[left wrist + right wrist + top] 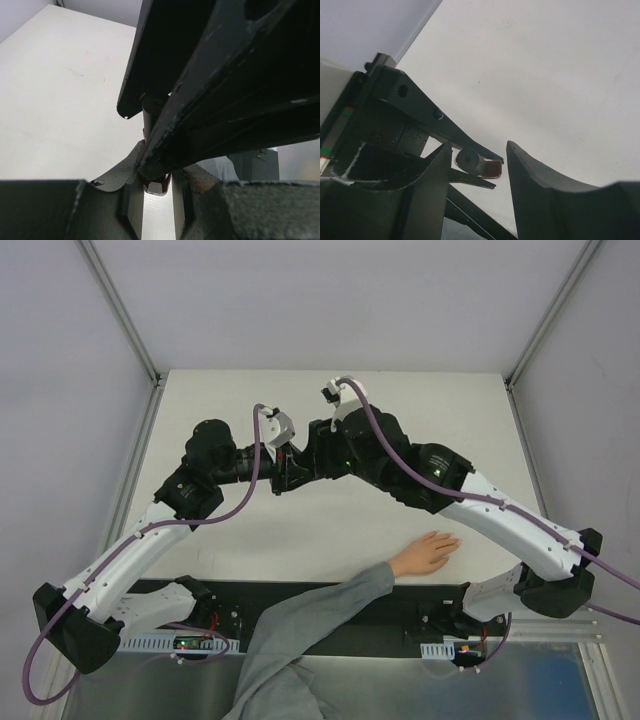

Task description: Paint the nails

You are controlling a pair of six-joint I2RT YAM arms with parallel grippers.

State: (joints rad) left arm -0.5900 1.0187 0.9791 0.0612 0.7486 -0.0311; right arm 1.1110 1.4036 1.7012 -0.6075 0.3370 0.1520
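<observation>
Right wrist: left tool (488, 173) clamps small red bottle (479, 164); contents unseen.

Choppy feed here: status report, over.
Left gripper shut on small dark red bottle, mid-table. Right gripper open, fingers either side of it. Bare hand, grey sleeve, flat at near edge; nails too small to read. Nothing between.

Scuffed matt black plastic fingers of the left gripper (156, 206); between them, a glossy dark-red bottle (156, 187); beneath, a smooth matt white table (60, 100).
</observation>
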